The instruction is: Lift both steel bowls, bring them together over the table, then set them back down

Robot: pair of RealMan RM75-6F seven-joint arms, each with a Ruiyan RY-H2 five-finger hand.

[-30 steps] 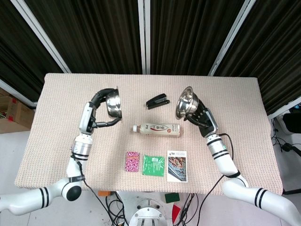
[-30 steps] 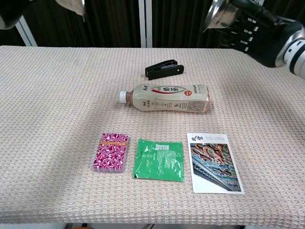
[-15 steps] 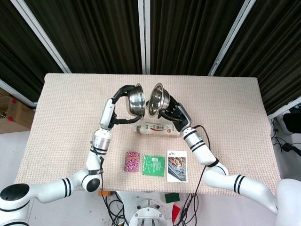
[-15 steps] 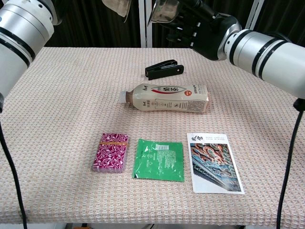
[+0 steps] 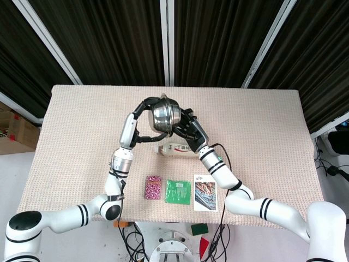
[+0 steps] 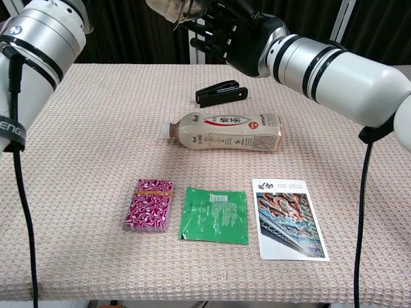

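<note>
I had both steel bowls [image 5: 165,113] raised over the bench [image 5: 71,142] and pressed together, so that from the head view they read as one steel mass; my left hand [image 5: 146,111] gripped the bowl on its side, fingers curled over the rim; my right hand [image 5: 187,126] held the other bowl from beneath, fingers against its wall; directly below the hands lay a milk-tea bottle [image 6: 223,130] on its side; just beyond it sat a black stapler [image 6: 221,94].
</note>
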